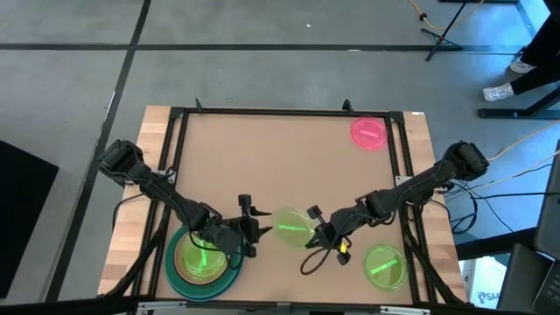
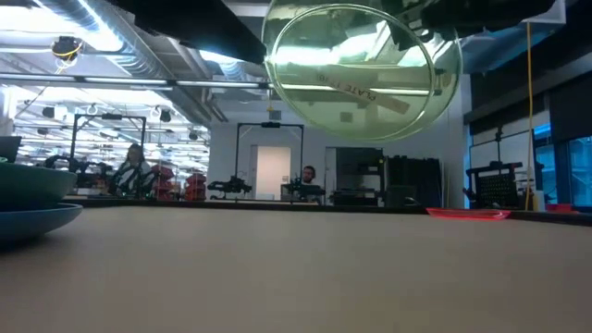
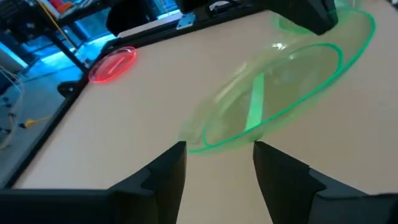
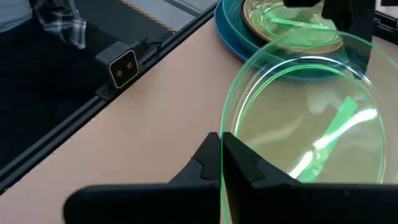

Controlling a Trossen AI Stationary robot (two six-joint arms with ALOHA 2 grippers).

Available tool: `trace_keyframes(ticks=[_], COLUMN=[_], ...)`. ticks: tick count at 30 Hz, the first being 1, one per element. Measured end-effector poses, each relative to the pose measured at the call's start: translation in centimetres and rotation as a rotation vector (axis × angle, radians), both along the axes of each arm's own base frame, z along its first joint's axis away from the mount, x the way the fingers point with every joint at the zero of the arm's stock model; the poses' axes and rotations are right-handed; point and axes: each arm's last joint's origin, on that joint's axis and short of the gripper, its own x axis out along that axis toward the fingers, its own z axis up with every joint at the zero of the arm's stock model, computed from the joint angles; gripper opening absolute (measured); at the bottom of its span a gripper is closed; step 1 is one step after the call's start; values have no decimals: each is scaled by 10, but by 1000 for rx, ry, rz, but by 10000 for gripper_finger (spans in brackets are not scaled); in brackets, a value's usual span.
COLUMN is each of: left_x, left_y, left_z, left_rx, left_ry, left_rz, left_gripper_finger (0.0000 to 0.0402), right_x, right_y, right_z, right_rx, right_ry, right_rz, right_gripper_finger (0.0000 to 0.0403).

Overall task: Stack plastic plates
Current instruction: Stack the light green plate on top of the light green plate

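My right gripper [image 1: 315, 229] is shut on a small translucent neon-green plate [image 1: 293, 226], held up over the table's near middle. My left gripper [image 1: 256, 227] is open just left of that plate. In the left wrist view the plate's rim [image 3: 217, 144] lies right ahead of the gap between my open fingers, and I see no touch. At the near left stands a stack. It has a large blue plate [image 1: 179, 280] at the bottom, a green plate [image 2: 28, 180] and a salmon-pink plate [image 4: 252, 15] on it, and a small neon-green plate [image 1: 199, 258] on top. My right gripper pinches the plate's rim [image 4: 222, 127] between its two fingers, one on each face of the plate. The fingers come from the table's right side, slanting down. The plate [image 2: 356, 74] is lifted clear of the table and tilted.
Another small neon-green plate [image 1: 385, 265] lies flat at the near right. A small hot-pink plate [image 1: 368, 132] lies at the far right corner. A black frame rail [image 1: 289, 112] runs round the table top. The table's middle and far left are bare.
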Motion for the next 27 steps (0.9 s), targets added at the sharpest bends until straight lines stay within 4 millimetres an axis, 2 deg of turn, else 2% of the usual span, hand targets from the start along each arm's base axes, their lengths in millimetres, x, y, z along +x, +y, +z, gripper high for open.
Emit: trace_keyframes(ticks=[8,12,15,21,27], left_x=[1,7,9,8,1], left_y=[-4,-9,-11,-12,-15], left_z=[0,-5,-9,-9,-5], left_rx=[-47,-74,-93,-118,-125], left_ry=[35,50,56,65,84], left_rz=[-124,-259,-290,-298,-323], left_gripper_finger=[181,181,169,93,10], right_x=[2,4,4,8,10], right_y=[1,0,-1,0,0], right_z=[3,6,5,3,-2], right_rx=[-17,-31,-50,2,8], right_ry=[-52,-96,-100,-80,-64], right_rz=[24,-14,-55,-120,-140], right_gripper_finger=[0,0,0,5,67])
